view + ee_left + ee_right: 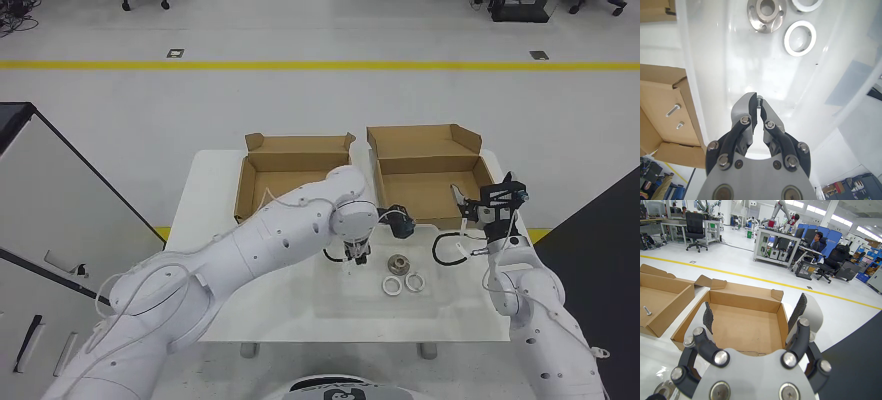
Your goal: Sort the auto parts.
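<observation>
- The left gripper (pixel 758 100) is pinched narrow on a small screw (pixel 759 103), low over the bare floor of the white tray (pixel 753 72). In the top view it sits at about 9 o'clock from the flange (pixel 754 18).
- Most of the screw is in view between the gripper's black pads, so we make out its head and short threaded shank. In the top view we cannot pick it out at all.
- One ring (pixel 800 24) lies just beside the flange, apart from it. A second ring (pixel 807 8) is cut off at the edge of the left wrist view. In the top view the two rings lie at about 5 and 6 o'clock from the flange.
- On the table (pixel 215 190), the left box (pixel 290 160) stands at about 10 o'clock from the flange. It holds a long bolt (pixel 673 110) and a short bolt (pixel 680 125), near each other but not touching.
- The left arm (pixel 290 230) crosses the near part of that box in the top view and covers its floor there.
- The right box (pixel 430 165) stands at about 1 o'clock from the flange, and its floor is bare cardboard.
- The right gripper (pixel 754 311) is spread wide and holds nothing, above the near right corner of the right box.
- In the right wrist view the flange is partly cut off and partly behind the gripper.
</observation>
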